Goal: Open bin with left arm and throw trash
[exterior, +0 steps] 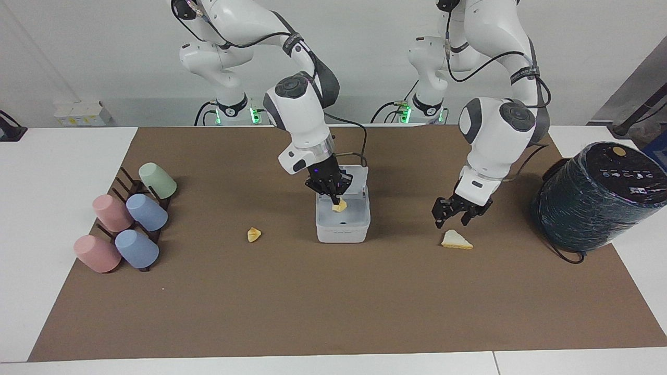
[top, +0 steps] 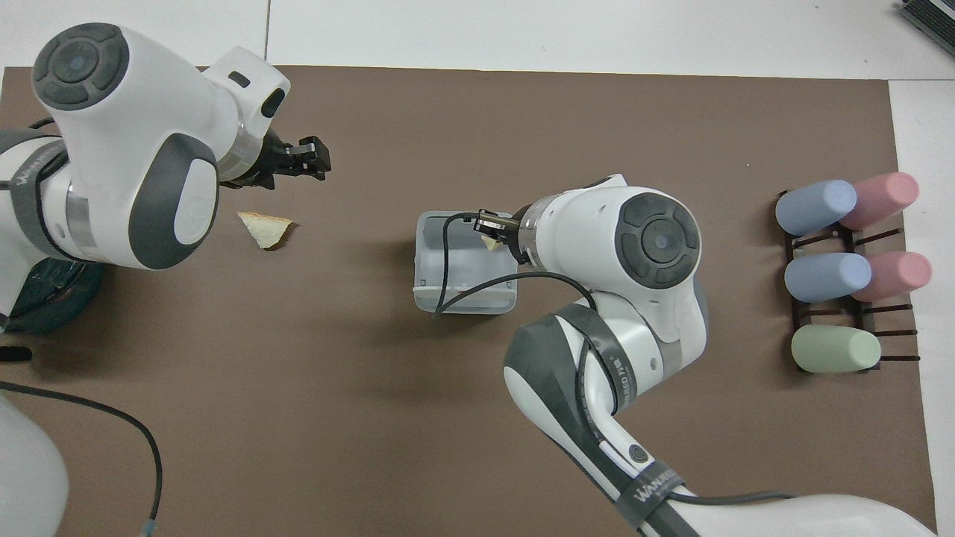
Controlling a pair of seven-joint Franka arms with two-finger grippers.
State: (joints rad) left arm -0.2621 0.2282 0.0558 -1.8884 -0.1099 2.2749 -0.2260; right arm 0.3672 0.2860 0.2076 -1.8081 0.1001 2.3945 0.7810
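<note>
The white bin [exterior: 342,229] stands mid-mat with its lid [exterior: 360,173] up; it also shows in the overhead view [top: 427,257]. My right gripper [exterior: 335,199] is shut on a pale-yellow nugget [exterior: 339,206] and holds it in the bin's open mouth; the overhead view shows this gripper [top: 489,227] and nugget [top: 491,241] too. A second nugget [exterior: 254,235] lies on the mat toward the right arm's end. A flat wedge [exterior: 457,240] lies toward the left arm's end, also in the overhead view [top: 265,228]. My left gripper [exterior: 456,216] hangs open well above the wedge, not touching it.
A rack of pastel cups [exterior: 127,224] stands at the right arm's end of the mat, also in the overhead view [top: 835,272]. A large dark wrapped cylinder [exterior: 594,195] stands at the left arm's end.
</note>
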